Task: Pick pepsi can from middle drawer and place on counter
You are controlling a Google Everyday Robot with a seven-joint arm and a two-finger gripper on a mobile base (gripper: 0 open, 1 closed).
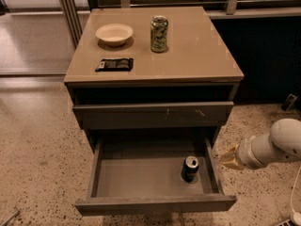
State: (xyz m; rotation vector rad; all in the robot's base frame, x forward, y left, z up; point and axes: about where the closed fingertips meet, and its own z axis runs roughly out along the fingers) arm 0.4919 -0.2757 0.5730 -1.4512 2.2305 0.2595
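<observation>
The pepsi can [190,168] stands upright in the right front part of the middle drawer [141,178], which is pulled out. The counter [197,46] is the tan top of the cabinet above it. My gripper [228,157] is outside the drawer, just right of its right wall and at about the can's height. The white arm comes in from the right edge. The gripper holds nothing.
On the counter stand a green patterned can [159,33], a cream bowl [114,33] and a flat black packet [114,64]. A closed drawer front with pale scratch marks [155,114] sits above the open drawer. Speckled floor surrounds the cabinet.
</observation>
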